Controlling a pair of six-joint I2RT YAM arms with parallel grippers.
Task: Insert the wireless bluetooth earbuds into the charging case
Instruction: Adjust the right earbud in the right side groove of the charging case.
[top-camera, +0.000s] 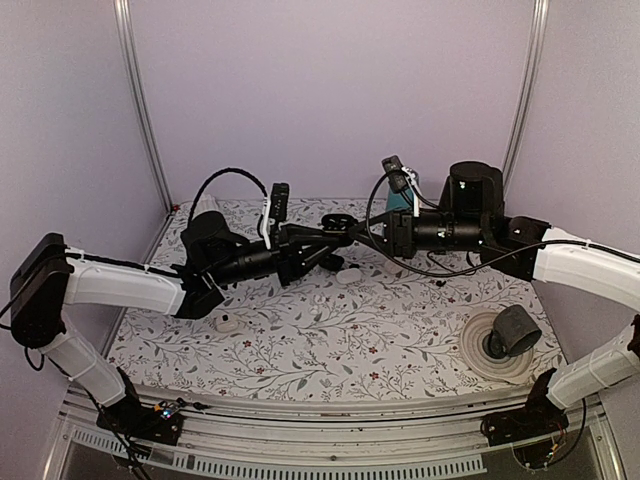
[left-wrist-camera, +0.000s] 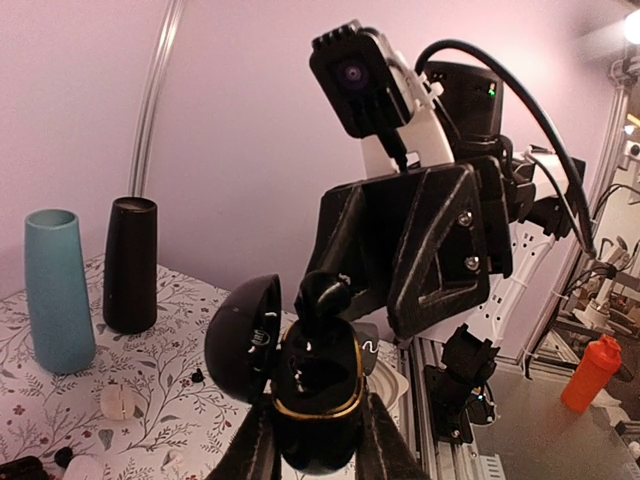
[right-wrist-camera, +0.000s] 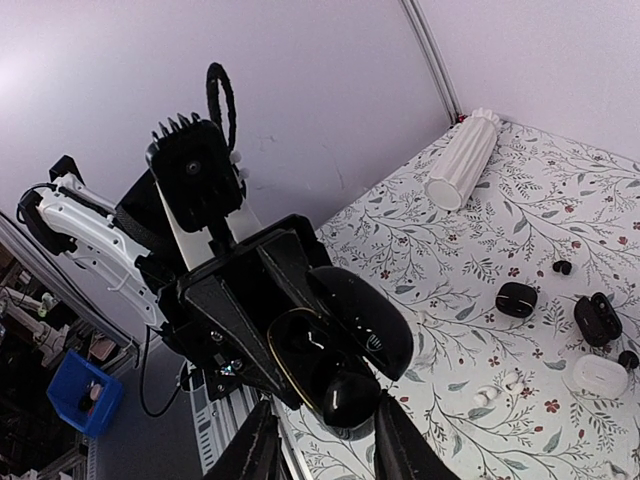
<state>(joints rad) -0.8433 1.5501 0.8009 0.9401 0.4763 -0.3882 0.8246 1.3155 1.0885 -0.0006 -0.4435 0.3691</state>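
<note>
A black charging case (left-wrist-camera: 320, 390) with a gold rim is held in the air at mid-table, and my left gripper (left-wrist-camera: 318, 425) is shut on its lower body. Its lid (left-wrist-camera: 240, 340) stands open to the side. A black earbud (right-wrist-camera: 350, 400) sits at the mouth of the case (right-wrist-camera: 305, 345), half in a socket. My right gripper (right-wrist-camera: 325, 408) straddles this earbud. One finger touches it and a gap shows at the other finger. In the top view both grippers (top-camera: 335, 228) (top-camera: 354, 236) meet tip to tip.
On the floral cloth lie a shut black case (right-wrist-camera: 516, 299), an open black case (right-wrist-camera: 597, 320), a white case (right-wrist-camera: 600, 375), white earbuds (right-wrist-camera: 490, 392) and loose black earbuds (right-wrist-camera: 562, 267). A teal vase (left-wrist-camera: 58, 290), black vase (left-wrist-camera: 130, 265) and white ribbed vase (right-wrist-camera: 460, 165) stand at the back. A round plate with a grey mug on it sits front right.
</note>
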